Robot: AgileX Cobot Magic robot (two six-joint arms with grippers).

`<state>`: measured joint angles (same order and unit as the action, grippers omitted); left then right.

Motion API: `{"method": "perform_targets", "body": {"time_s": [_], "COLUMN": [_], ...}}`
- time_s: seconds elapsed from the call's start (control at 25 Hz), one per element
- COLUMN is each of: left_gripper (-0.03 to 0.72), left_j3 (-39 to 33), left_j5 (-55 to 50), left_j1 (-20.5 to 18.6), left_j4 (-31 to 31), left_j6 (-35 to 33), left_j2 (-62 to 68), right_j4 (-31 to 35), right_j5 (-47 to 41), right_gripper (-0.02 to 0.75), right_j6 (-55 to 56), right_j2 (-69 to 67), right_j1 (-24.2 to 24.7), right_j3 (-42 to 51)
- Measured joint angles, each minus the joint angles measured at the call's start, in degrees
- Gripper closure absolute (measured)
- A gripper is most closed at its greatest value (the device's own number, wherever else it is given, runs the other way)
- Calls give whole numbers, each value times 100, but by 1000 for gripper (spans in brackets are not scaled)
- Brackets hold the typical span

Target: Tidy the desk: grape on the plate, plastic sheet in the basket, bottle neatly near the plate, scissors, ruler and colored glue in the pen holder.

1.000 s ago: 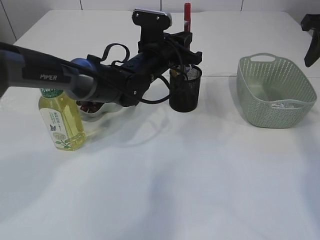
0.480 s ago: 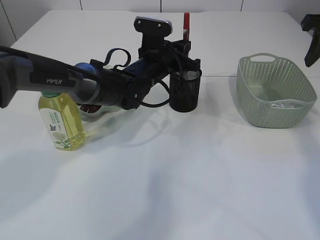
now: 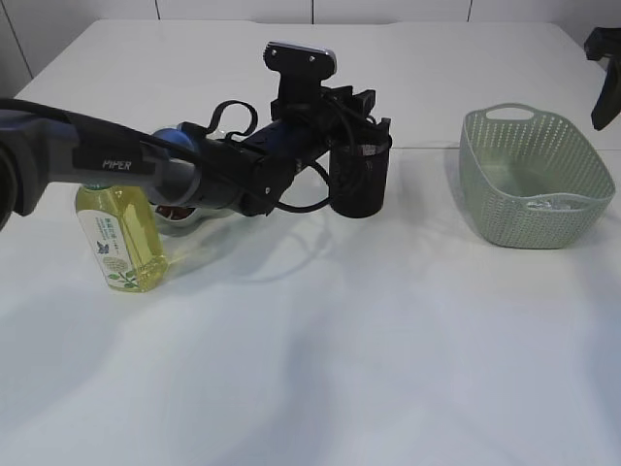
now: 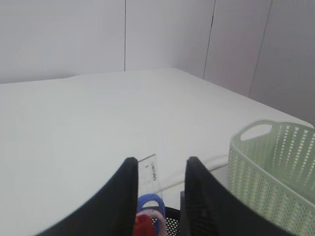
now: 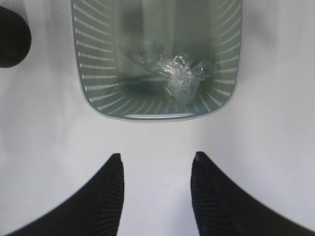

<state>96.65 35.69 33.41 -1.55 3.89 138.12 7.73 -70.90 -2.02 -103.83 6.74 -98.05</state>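
White room, pale panelled walls, matte white table (image 3: 388,349) carrying everything. Left end effector (image 4: 158,196) hanging directly over black mesh pen holder (image 3: 361,180), fingers (image 4: 120,196) parted with nothing gripped between them; red-capped colored glue (image 4: 142,225) sitting just below in the holder, beside clear plastic ruler (image 4: 149,177) and blue-handled scissors (image 4: 150,202). Risking: fingers snagging the ruler edge or holder rim on withdrawal, tipping the light, tall wire cylinder; arm cabling brushing the holder likewise. Right end effector (image 5: 156,196) hovering unclenched and empty near pale green perforated basket (image 5: 98,105), crinkled clear plastic sheet (image 5: 177,73) lying inside. Smooth, yellow-green translucent bottle (image 3: 121,238) standing upright just beside the plate (image 3: 179,225), top partly hidden behind the arm; dark grape (image 3: 173,209) barely showing there. Risking: arm sweep knocking the bottle.
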Motion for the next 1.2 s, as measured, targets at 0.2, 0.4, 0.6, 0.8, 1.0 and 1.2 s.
{"method": "perform_targets", "body": {"time_s": [0.2,0.4,0.6,0.8,1.0,1.2], "left_gripper": [433,430,381,239,217,217], "left_j3": [0,0,0,0,0,0], "left_j5": [-79,-752,-1312,-2292,-3980,-6050], "left_j1": [0,0,0,0,0,-21], "left_j4": [0,-18,-112,-225,-258,-140], "left_j6": [0,0,0,11,11,11], "left_j2": [14,-170,-605,-1095,-1874,-2906], "right_j4": [0,0,12,21,77,214], "right_j5": [0,0,0,0,0,0], "right_gripper": [374,374,374,374,374,374], "right_j6": [0,0,0,0,0,0], "right_j2": [0,0,0,0,0,0], "right_j1": [0,0,0,0,0,0], "right_j3": [0,0,0,0,0,0]}}
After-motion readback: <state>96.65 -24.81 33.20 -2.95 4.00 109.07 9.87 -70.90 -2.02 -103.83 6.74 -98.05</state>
